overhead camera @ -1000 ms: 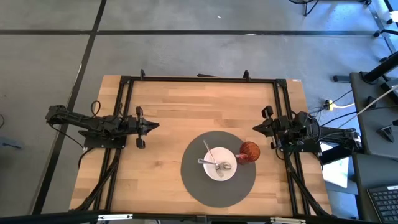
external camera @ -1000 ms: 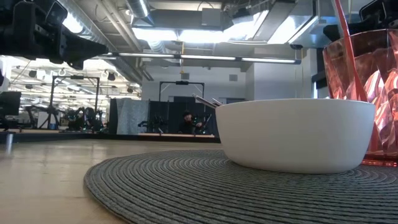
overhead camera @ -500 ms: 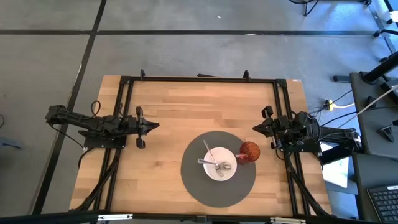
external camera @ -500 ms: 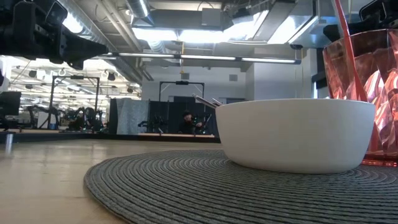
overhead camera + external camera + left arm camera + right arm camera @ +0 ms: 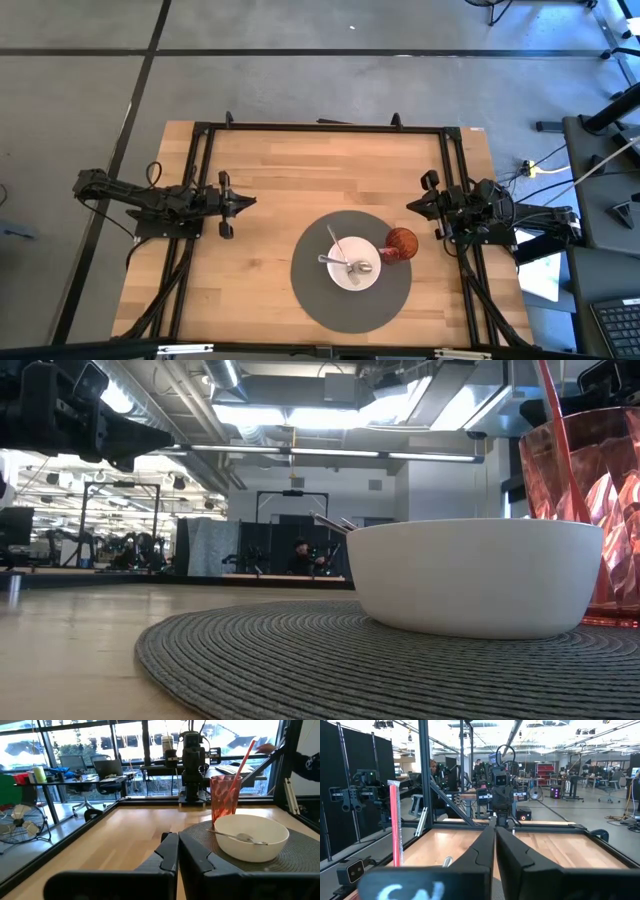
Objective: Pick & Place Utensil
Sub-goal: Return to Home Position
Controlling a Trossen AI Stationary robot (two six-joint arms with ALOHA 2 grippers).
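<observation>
Table is showing pale, matt wood grain. Round mat is looking grey, coarse, woven. White bowl is looking smooth, satin. Cup is showing glossy, red, faceted, translucent plastic. Silver utensils are gleaming like polished metal.

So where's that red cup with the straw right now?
In the high view the red cup stands on the round grey mat, just right of the white bowl, toward the right side of the table.
</observation>
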